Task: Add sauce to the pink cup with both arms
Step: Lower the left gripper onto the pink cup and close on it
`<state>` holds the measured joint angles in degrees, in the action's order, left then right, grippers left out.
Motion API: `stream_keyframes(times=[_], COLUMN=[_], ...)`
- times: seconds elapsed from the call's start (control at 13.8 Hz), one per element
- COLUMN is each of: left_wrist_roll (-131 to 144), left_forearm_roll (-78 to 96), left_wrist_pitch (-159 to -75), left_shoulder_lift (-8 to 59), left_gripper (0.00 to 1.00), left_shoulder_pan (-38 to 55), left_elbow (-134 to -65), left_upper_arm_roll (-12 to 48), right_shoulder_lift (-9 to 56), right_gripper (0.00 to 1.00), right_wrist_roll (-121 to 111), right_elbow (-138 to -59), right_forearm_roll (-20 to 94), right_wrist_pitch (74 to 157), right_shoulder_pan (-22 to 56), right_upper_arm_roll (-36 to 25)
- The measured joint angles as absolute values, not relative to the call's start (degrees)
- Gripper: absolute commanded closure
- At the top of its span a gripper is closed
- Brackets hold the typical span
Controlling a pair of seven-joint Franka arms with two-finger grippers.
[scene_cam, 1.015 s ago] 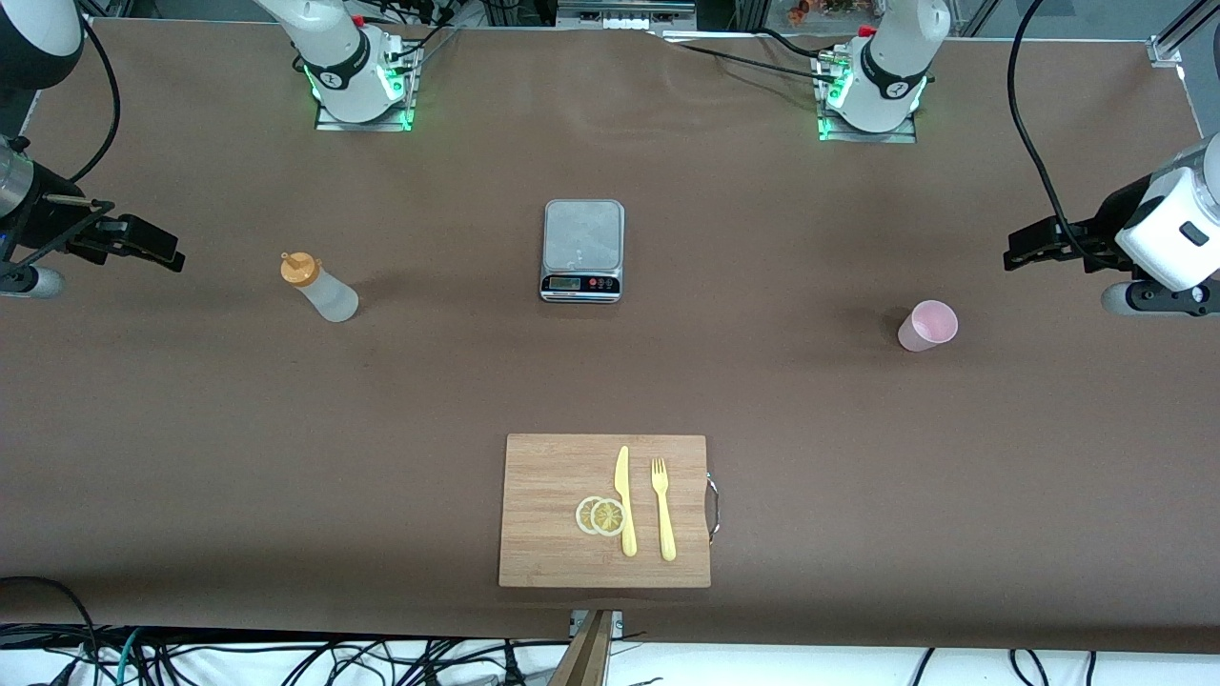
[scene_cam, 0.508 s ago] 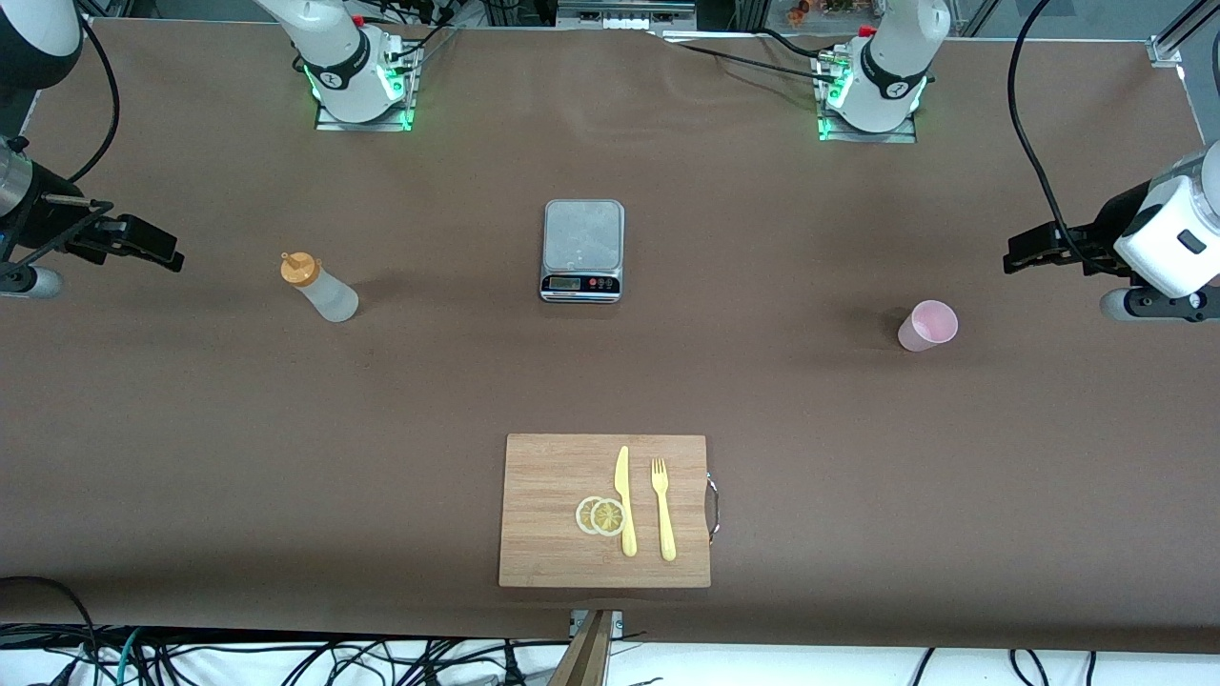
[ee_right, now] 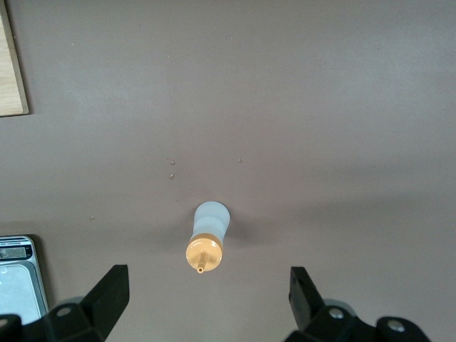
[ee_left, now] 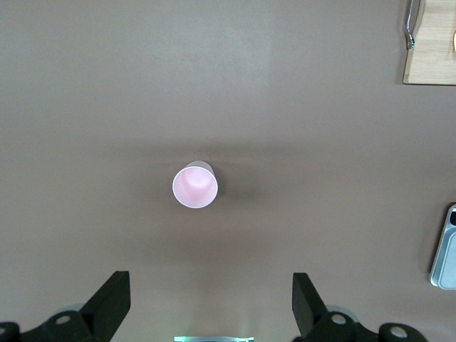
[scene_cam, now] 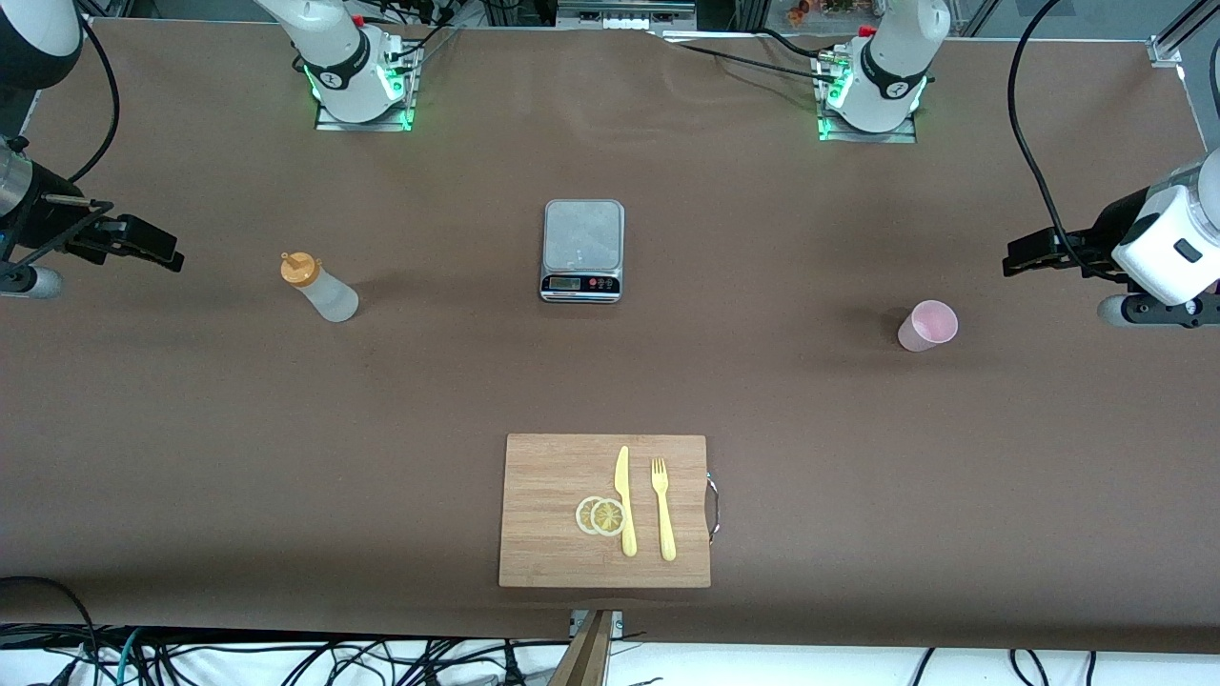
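The sauce bottle (scene_cam: 319, 286), whitish with an orange nozzle cap, stands upright toward the right arm's end of the table. My right gripper (scene_cam: 143, 243) hangs open over bare table beside it, well apart. In the right wrist view the bottle (ee_right: 209, 239) shows past the empty gripper (ee_right: 208, 279). The pink cup (scene_cam: 926, 326) stands upright toward the left arm's end. My left gripper (scene_cam: 1025, 255) is open over the table beside the cup, not touching it. The left wrist view shows the cup (ee_left: 195, 187) out ahead of the spread gripper (ee_left: 210, 285).
A digital scale (scene_cam: 582, 250) sits mid-table between bottle and cup. Nearer the front camera lies a wooden cutting board (scene_cam: 548, 476) with a yellow knife (scene_cam: 624, 500), a yellow fork (scene_cam: 662, 510) and two lemon slices (scene_cam: 600, 515).
The left arm's wrist has shifted slightly, its gripper staying over about the same spot. The right arm, bottle and cup have not moved.
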<state>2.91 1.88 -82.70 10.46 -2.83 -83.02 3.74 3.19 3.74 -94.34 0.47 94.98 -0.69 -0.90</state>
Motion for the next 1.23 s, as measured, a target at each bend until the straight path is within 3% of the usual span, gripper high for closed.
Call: stream_keyframes(times=[0.51, 0.65, 0.94, 1.23], left_wrist_roll=[2.8, -0.1, -8.4, -9.9], left_forearm_roll=[1.2, 0.1, -0.1, -0.1], left_wrist_pitch=[-83.9, -90.0, -109.9, -121.7], left_shoulder_lift=[10.6, 11.0, 12.4, 13.5], left_gripper=[0.00, 0.00, 0.00, 0.00], left_shoulder_pan=[-2.9, -3.1, -4.1, -4.3], left_elbow=[-87.1, -91.9, -107.1, -117.6], left_upper_arm_roll=[2.4, 0.9, -2.5, -3.6], right_shoulder_lift=[3.2, 3.2, 3.2, 3.2], right_gripper=[0.00, 0.00, 0.00, 0.00], right_wrist_roll=[3.7, 3.7, 3.7, 3.7], right_elbow=[-94.3, -94.3, -94.3, -94.3], right_forearm_roll=[0.5, 0.5, 0.5, 0.5], right_wrist_pitch=[95.0, 95.0, 95.0, 94.9], right_shoulder_pan=[-0.7, -0.7, -0.7, -0.7], right_upper_arm_roll=[-0.9, -0.9, -1.0, -1.0])
